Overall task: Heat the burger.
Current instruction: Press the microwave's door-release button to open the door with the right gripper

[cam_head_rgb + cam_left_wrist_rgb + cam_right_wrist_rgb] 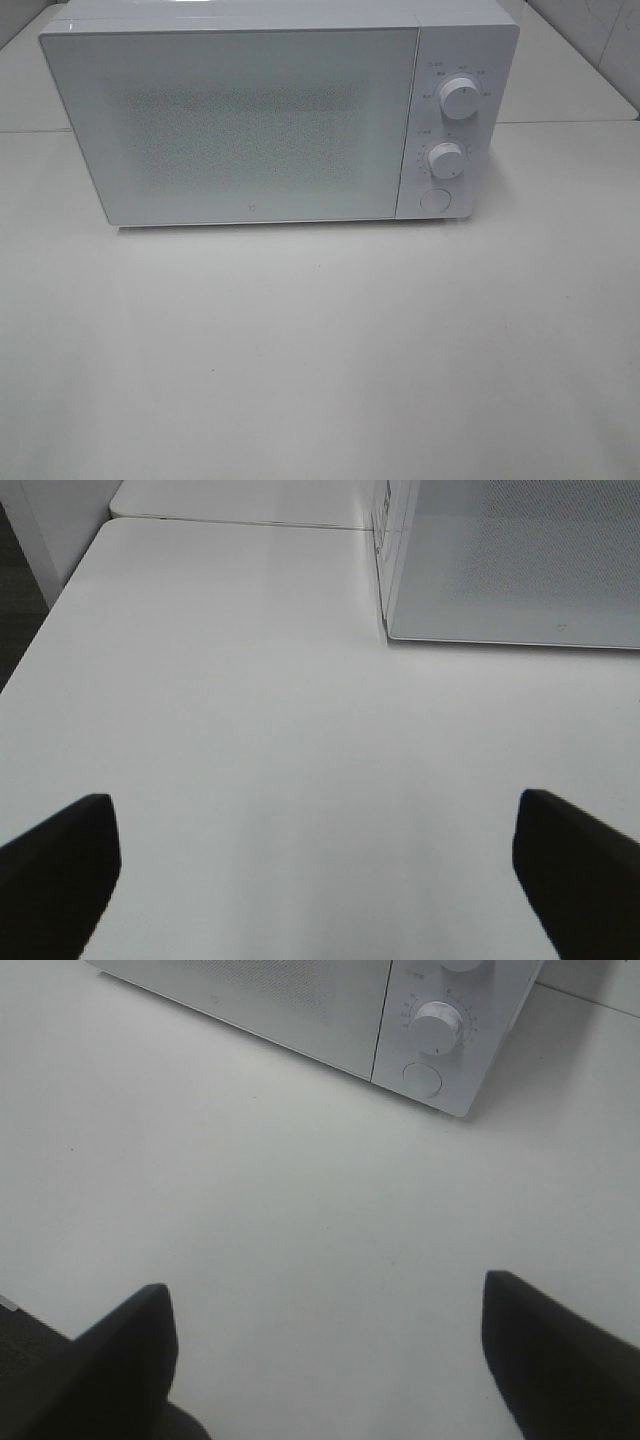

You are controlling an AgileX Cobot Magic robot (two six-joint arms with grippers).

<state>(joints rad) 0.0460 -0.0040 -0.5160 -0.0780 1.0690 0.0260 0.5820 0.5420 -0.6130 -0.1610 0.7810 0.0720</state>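
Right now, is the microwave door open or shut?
Shut. The microwave door lies flush with the knob panel, no gap along its edges. What is inside cannot be seen.

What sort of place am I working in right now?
Likely a mock kitchen station, perhaps a lab bench: a white boxy microwave oven with its door shut and two round white dials stands on a plain white tabletop.
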